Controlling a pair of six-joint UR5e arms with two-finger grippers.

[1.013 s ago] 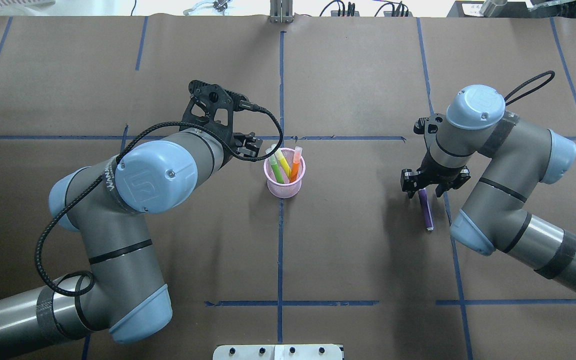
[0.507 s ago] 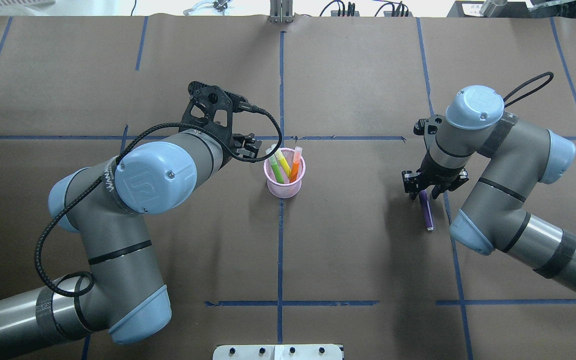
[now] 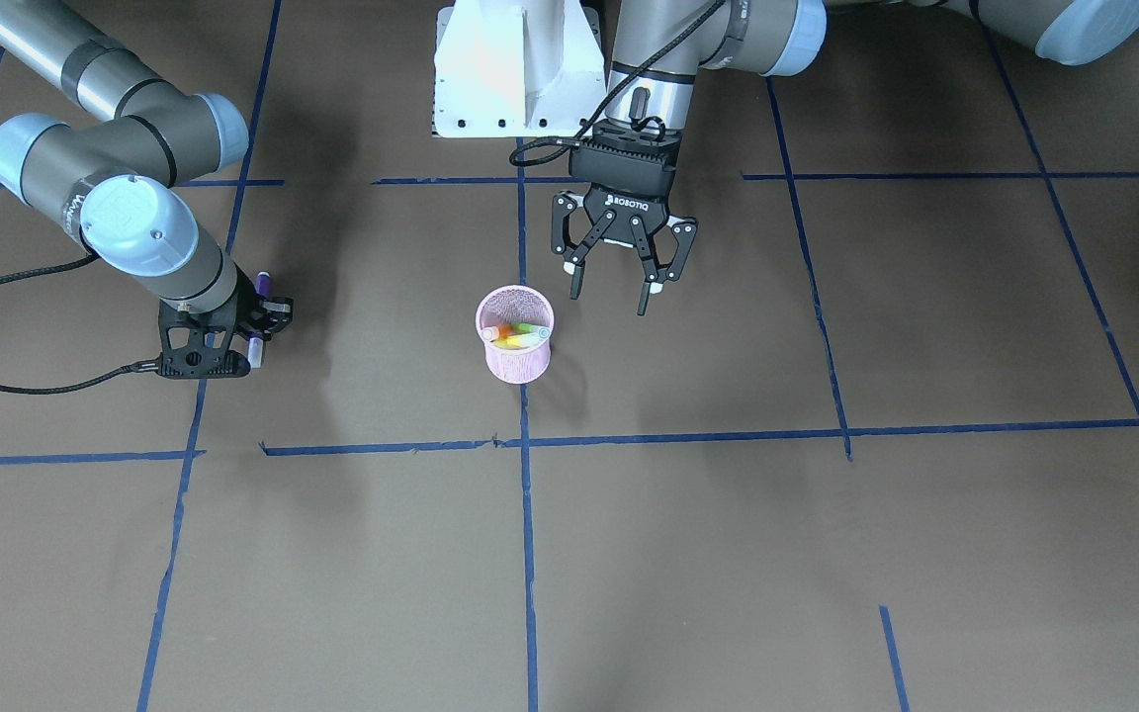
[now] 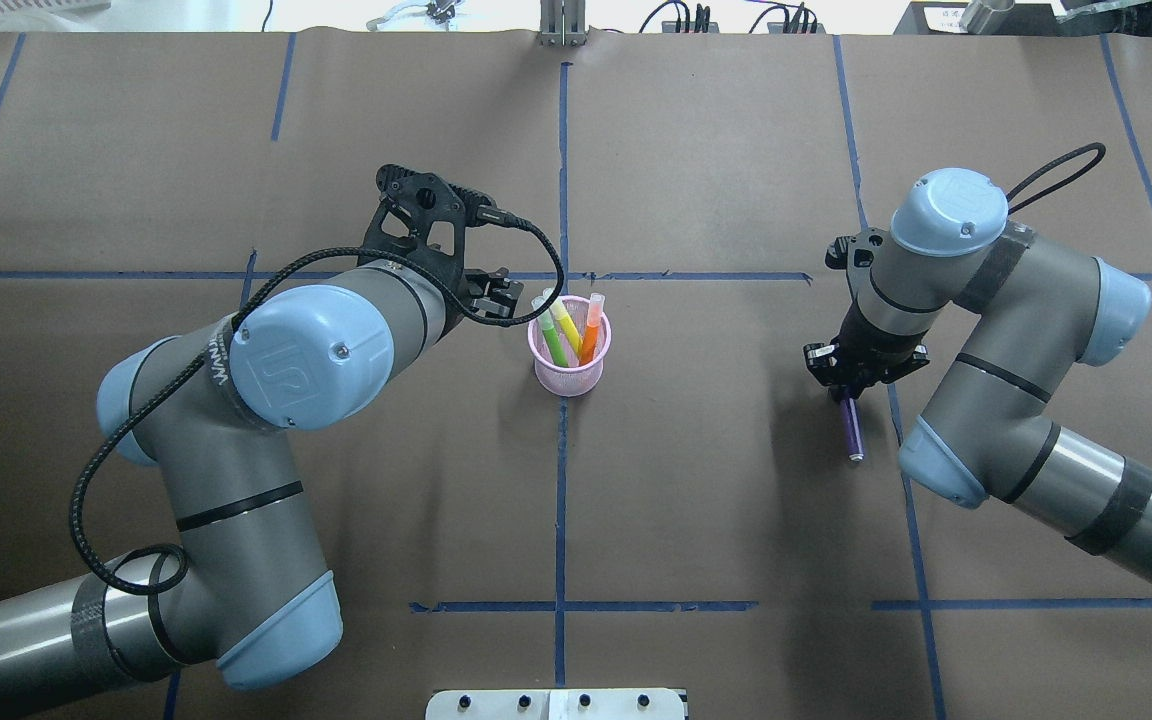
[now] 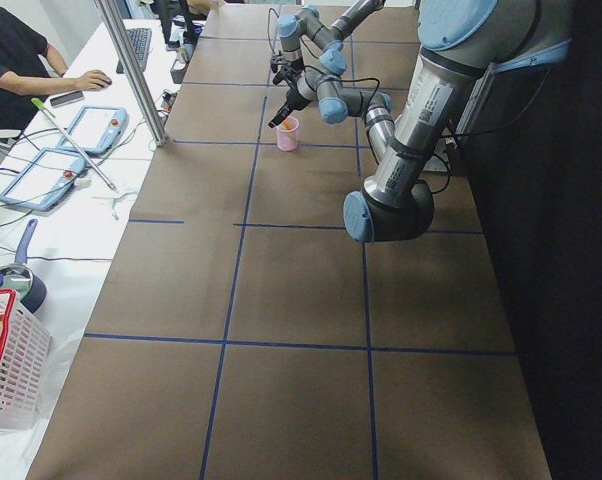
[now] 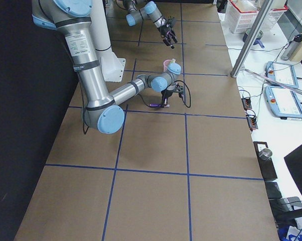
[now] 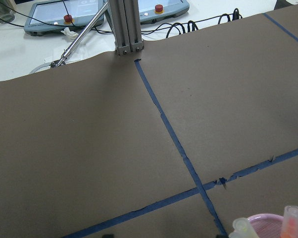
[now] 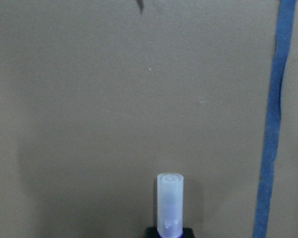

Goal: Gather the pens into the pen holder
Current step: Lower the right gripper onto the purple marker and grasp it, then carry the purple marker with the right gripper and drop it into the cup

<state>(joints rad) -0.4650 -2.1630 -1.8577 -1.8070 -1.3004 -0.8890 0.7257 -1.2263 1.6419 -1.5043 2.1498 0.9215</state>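
Three pens (image 4: pixel 568 332) stand in the holder (image 3: pixel 515 368), and a fourth is in our right gripper (image 3: pixel 253 336).
Facing view: our left gripper (image 3: pixel 612 289) hangs spread wide just beside the holder. Overhead: our right gripper is pinched onto the purple pen (image 4: pixel 850 428), well apart from the holder.

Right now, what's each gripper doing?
The left gripper is open, holding nothing.
The right gripper is shut on the purple pen.

The round pink wire-mesh pen holder (image 4: pixel 566 378) stands at the overhead frame's centre, three thick marker pens (image 4: pixel 567 327) in it, a purple marker pen (image 4: pixel 849 428) at centre right.
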